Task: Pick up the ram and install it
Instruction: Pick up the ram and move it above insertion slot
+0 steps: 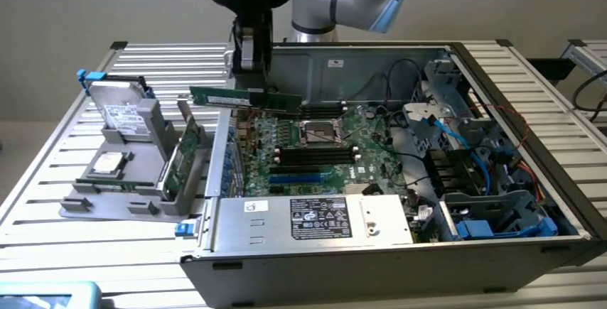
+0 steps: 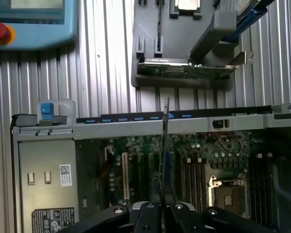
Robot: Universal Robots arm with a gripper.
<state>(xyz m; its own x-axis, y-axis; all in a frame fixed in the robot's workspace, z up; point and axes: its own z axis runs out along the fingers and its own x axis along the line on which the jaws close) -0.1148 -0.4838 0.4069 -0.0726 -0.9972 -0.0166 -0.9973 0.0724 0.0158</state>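
Observation:
The ram is a long, thin green stick held level in the air over the open computer case's edge on the exterior view's left. My gripper comes down from above and is shut on the stick's upper edge near its middle. In the wrist view the ram appears edge-on as a thin vertical line rising from between my gripper fingers, hanging over the green motherboard. The black memory slots lie on the motherboard below and to the exterior view's right of the stick.
A grey holder on the exterior view's left carries a hard drive and an upright green expansion card. The case's power supply sits at the front, with cables and drive bays on the right. A teach pendant lies on the slatted table.

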